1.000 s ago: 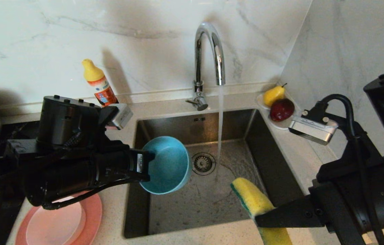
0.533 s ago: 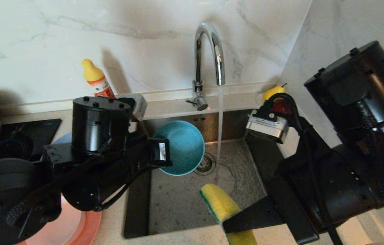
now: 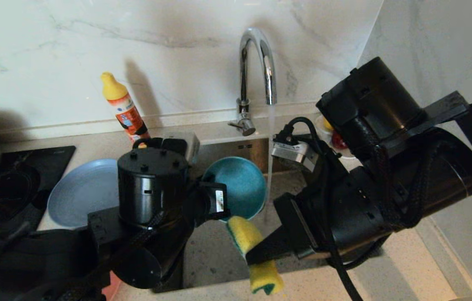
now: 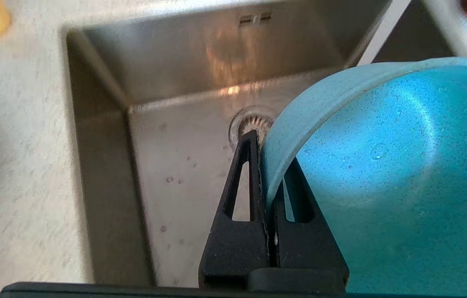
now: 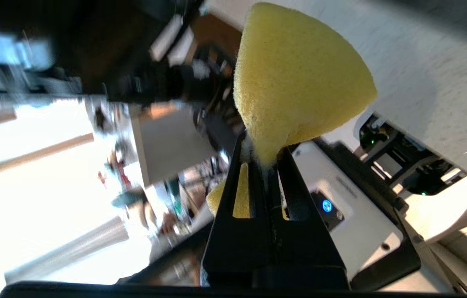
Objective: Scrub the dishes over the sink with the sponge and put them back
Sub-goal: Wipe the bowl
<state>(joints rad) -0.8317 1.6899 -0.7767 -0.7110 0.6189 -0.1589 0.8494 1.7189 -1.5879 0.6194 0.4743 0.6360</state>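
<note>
The bowl [image 3: 236,190] is held over the sink [image 3: 219,255], near its back-left part, tipped so that its open face turns toward the front right. The left gripper [image 4: 267,165] is clamped on the bowl's rim, one finger inside the wall and one outside, as the left wrist view shows. The sponge [image 3: 250,246] lies just in front of and somewhat higher than the bowl, over the sink's front edge. Its long axis runs from the front edge back toward the bowl's lower rim, and the far yellow end appears close to or touching that rim; contact cannot be confirmed. The right gripper [image 5: 264,163] is closed tight on the sponge's waist, with the yellow body flaring out beyond the fingertips. The bowl therefore lies behind and slightly left of the sponge, and the right arm carries the working tool while the left arm only presents the dish. The coming stroke probably requires the sponge end to travel down and back into the bowl's cavity. The faucet [image 3: 257,62] runs a stream just right of the bowl. A blue plate [image 3: 81,192] rests on the worktop left of the sink, behind the left arm.
</note>
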